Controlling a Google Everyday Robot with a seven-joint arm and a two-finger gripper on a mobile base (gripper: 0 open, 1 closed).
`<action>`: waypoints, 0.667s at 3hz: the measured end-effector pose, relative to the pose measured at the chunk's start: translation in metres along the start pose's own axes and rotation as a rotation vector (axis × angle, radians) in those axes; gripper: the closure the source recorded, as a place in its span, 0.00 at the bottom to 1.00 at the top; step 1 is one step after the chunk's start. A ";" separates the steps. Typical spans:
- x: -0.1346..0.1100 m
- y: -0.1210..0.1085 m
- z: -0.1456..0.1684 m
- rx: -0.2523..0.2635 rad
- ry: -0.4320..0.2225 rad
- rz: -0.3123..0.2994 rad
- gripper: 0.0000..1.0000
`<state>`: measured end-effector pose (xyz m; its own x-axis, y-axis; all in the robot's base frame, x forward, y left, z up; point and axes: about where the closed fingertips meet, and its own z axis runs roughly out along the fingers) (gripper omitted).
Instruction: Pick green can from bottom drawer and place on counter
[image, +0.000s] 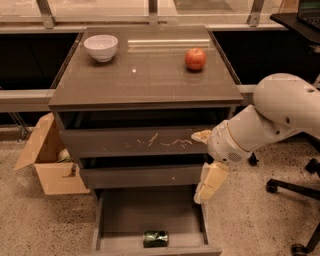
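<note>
Nearest to us, at the foot of the cabinet, the bottom drawer stands open. The green can lies on its side on the drawer floor, close against the low front wall and about midway across the cabinet's width.

Above the drawer's right edge, at the cabinet's right front corner, hangs the gripper. Its two cream fingers are spread wide with nothing between them: one points down toward the open drawer, the other points left across the cabinet's front. The gripper is well above the can and to its right, not touching it. The white arm reaches in from the cabinet's right side.

Behind the gripper, the middle drawer is closed, and above it sits the top drawer, whose front carries pale scratches.

To the left of the cabinet, an open cardboard box sits on the speckled floor. To the right of the cabinet, behind the arm, we see the dark legs of a wheeled chair.

On top of the cabinet, the glossy counter bears a white bowl near its back left corner and a red apple toward its back right.
</note>
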<state>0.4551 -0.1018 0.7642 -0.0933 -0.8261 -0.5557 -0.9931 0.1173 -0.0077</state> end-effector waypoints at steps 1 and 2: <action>0.003 0.004 0.021 -0.036 -0.011 -0.015 0.00; 0.017 0.013 0.073 -0.106 -0.049 -0.057 0.00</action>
<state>0.4459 -0.0738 0.6937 -0.0359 -0.8018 -0.5965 -0.9989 0.0105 0.0460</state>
